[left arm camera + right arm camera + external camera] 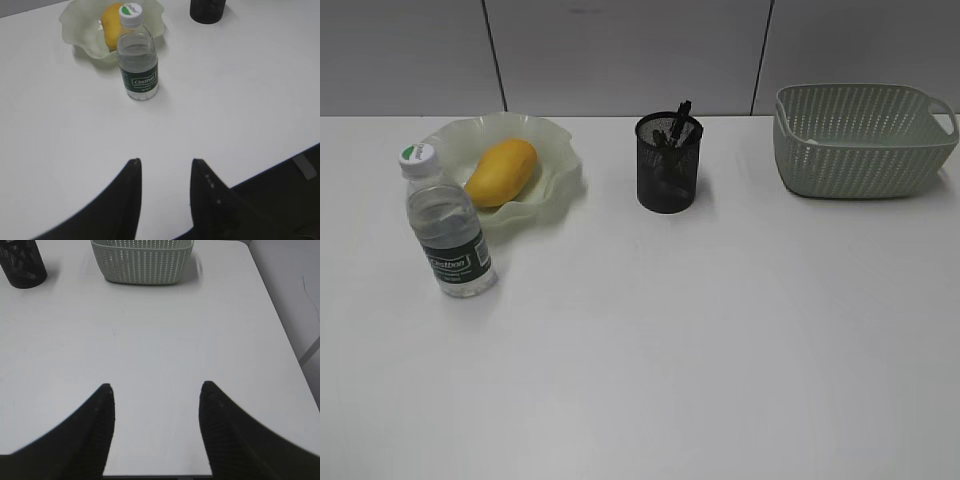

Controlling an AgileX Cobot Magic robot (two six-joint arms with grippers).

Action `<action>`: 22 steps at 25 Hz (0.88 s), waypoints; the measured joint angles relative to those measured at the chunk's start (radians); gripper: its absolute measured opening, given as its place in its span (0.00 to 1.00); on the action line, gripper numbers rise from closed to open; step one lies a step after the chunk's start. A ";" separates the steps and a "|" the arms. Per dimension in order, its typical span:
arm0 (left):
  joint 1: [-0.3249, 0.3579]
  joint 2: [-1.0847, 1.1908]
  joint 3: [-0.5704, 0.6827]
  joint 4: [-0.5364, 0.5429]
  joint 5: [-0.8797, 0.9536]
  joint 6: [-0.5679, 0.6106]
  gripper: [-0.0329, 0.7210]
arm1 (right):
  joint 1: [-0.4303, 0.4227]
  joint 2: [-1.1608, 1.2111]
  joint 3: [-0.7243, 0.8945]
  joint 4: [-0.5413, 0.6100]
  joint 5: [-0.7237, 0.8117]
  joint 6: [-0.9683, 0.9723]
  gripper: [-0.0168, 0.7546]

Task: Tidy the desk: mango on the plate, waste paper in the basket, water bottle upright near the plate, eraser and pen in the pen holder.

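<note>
The yellow-orange mango point(502, 171) lies in the wavy pale green plate point(555, 150) at the back left of the white desk point(700, 340). Just in front of the plate the water bottle point(447, 225) stands upright, white cap on top. A black mesh pen holder point(669, 162) holds a dark pen point(678, 122). The sage-green basket point(860, 140) sits back right; the waste paper and eraser are hidden. My left gripper point(165, 165) is open and empty, well short of the water bottle point(137, 62), mango point(111, 22) and plate point(80, 25). My right gripper point(156, 388) is open and empty, facing the basket point(142, 262).
In the right wrist view the pen holder point(22, 265) stands at the top left and the desk's right edge runs down past the basket. In the left wrist view the pen holder point(207, 10) shows at the top and the desk's near edge is at the lower right.
</note>
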 joint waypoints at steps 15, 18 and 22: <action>0.000 -0.212 0.078 -0.008 -0.032 0.002 0.37 | 0.000 0.000 0.000 0.000 0.000 0.000 0.58; 0.000 -0.212 0.078 -0.008 -0.034 0.002 0.37 | 0.000 0.000 0.000 0.000 0.000 0.000 0.58; 0.066 -0.212 0.078 -0.011 -0.034 0.002 0.36 | -0.014 0.000 0.000 0.000 0.000 0.000 0.58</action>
